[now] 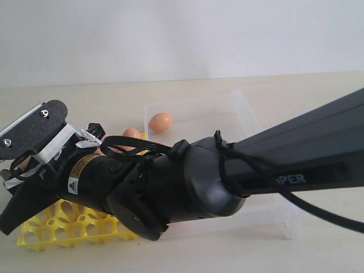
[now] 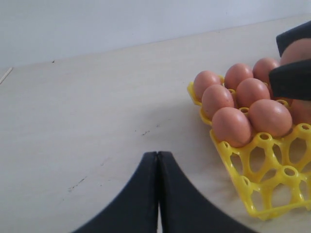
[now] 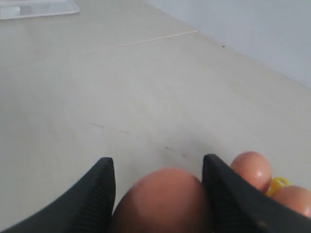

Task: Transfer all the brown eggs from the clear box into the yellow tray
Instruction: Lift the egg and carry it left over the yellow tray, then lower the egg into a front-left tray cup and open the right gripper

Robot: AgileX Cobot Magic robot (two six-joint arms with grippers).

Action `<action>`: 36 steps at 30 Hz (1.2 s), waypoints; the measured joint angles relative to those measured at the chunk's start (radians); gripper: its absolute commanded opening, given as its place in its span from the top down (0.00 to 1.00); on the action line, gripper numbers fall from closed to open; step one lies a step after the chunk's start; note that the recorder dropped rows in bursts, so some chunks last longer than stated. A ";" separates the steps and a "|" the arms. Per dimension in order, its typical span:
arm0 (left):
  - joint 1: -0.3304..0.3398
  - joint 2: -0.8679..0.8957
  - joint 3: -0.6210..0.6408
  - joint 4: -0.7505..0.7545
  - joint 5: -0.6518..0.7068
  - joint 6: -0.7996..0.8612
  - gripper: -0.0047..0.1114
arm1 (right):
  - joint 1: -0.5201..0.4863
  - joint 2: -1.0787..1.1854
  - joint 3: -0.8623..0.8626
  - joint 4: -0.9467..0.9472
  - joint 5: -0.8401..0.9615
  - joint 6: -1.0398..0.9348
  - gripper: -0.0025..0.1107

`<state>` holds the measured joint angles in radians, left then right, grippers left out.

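Note:
My right gripper [image 3: 158, 160] is shut on a brown egg [image 3: 163, 204], which fills the gap between its ribbed fingers [image 3: 221, 189]. In the left wrist view the same egg [image 2: 300, 51] hangs over the far side of the yellow tray [image 2: 272, 160], where several brown eggs [image 2: 231, 126] sit in cups. One brown egg [image 1: 161, 121] lies in the clear box [image 1: 245, 108]. The right arm [image 1: 187, 182] reaches across to the left and covers most of the yellow tray [image 1: 51, 228]. My left gripper [image 2: 158, 160] is shut and empty, well above bare table beside the tray.
The pale tabletop [image 2: 97, 107] stretches to a white wall. A black cable [image 1: 318, 213] loops off the right arm above the box's near wall. A pale flat object [image 3: 39, 7] lies far off on the table in the right wrist view.

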<state>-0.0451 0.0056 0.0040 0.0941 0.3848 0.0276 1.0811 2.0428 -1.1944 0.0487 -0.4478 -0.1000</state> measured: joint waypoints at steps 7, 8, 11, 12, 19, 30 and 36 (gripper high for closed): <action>0.000 0.000 0.000 0.000 0.000 0.000 0.96 | 0.000 0.007 0.000 -0.182 -0.096 0.082 0.98; 0.000 0.000 0.000 0.000 0.000 0.000 0.96 | 0.000 0.012 0.000 -0.219 -0.101 0.092 0.98; 0.000 0.000 0.000 0.000 0.000 0.000 0.96 | 0.000 0.033 0.000 -0.284 -0.105 0.120 0.98; 0.000 0.000 0.000 0.000 0.000 0.000 0.96 | 0.000 0.039 0.000 -0.291 -0.105 0.129 0.98; 0.000 0.000 0.000 0.000 0.000 0.000 0.96 | 0.000 0.049 0.000 -0.310 -0.121 0.134 0.98; 0.000 0.000 0.000 0.000 0.000 0.000 0.96 | 0.000 0.024 0.000 -0.284 0.163 0.158 0.98; 0.000 0.000 0.000 0.000 0.000 0.000 0.96 | 0.000 0.014 -0.085 -0.251 0.448 0.152 0.98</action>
<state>-0.0451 0.0056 0.0040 0.0941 0.3848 0.0276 1.0811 2.0565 -1.2797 -0.2021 0.0000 0.0522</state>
